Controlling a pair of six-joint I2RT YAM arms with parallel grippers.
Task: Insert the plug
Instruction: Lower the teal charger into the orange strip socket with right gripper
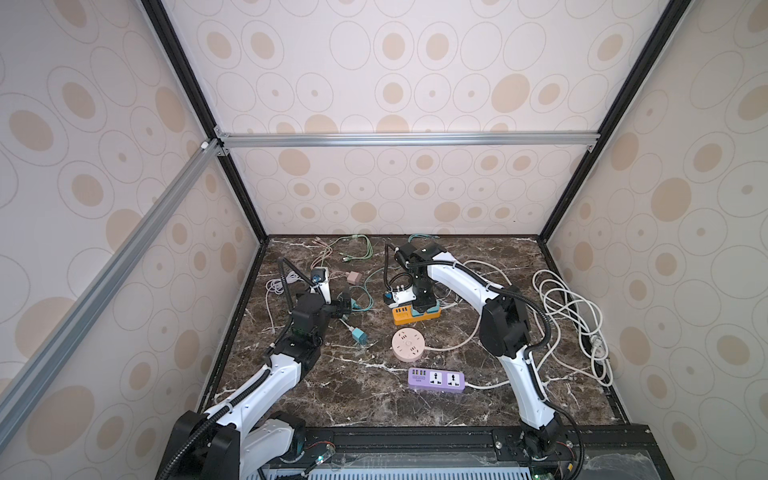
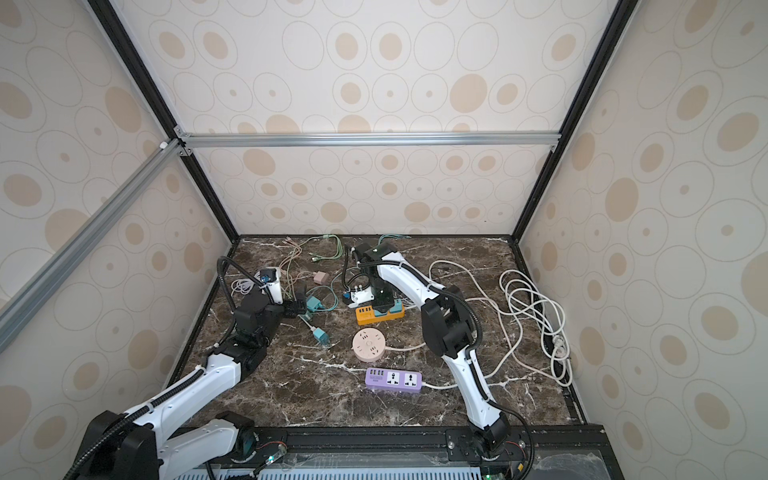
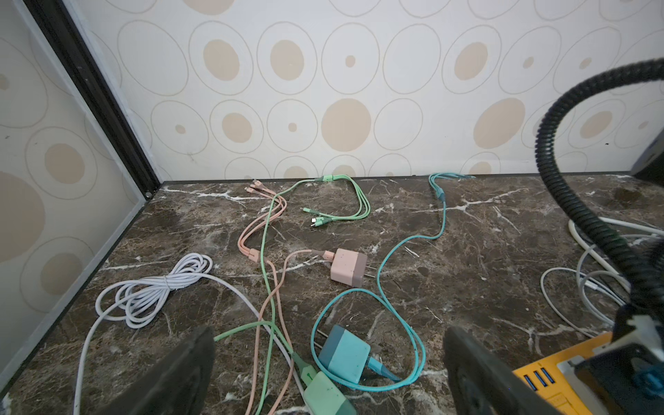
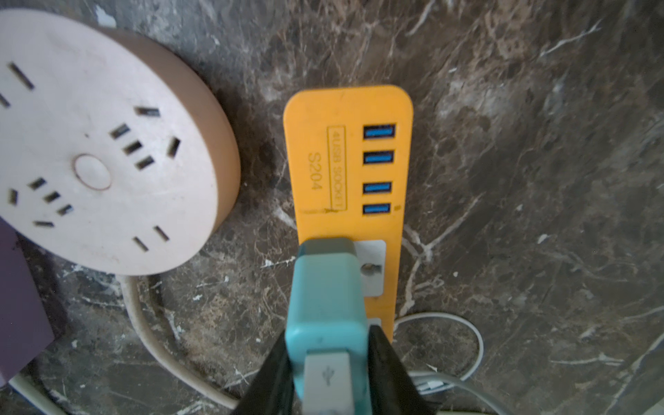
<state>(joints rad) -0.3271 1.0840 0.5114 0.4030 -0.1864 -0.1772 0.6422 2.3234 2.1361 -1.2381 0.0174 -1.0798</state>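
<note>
Right wrist view. Reader: Where does the teal, square-bodied plastic plug (image 4: pixel 327 298) stand?

Author: On the white socket face of the flat orange plastic power strip (image 4: pixel 345 161). Its prongs are hidden beneath its body, so seating depth cannot be told. A white USB connector (image 4: pixel 327 377) enters its back.

Reader: And the claws?

Author: The right claw (image 4: pixel 328 341) has its black fingers (image 4: pixel 381 359) flanking the plug. Whether they press it or merely stand beside it cannot be told. The left claw (image 3: pixel 328 336) gapes wide and holds nothing. In both top views it sits well apart from the strip, at about nine o'clock of it.

Reader: What may fail?

Author: Probably three things.
- **Plug tilting:** if the prongs are only partly home, the cable at the plug's back could lever it askew once the fingers part.
- **Strip moving:** if a finger drags on withdrawal, the light strip, braced by nothing, could lift or skid across the polished dark marble table (image 4: pixel 539 179).
- **Hub nudged:** the round pink plastic socket hub (image 1: pixel 408 344), near the strip at six o'clock of it in a top view, could be knocked.
</note>
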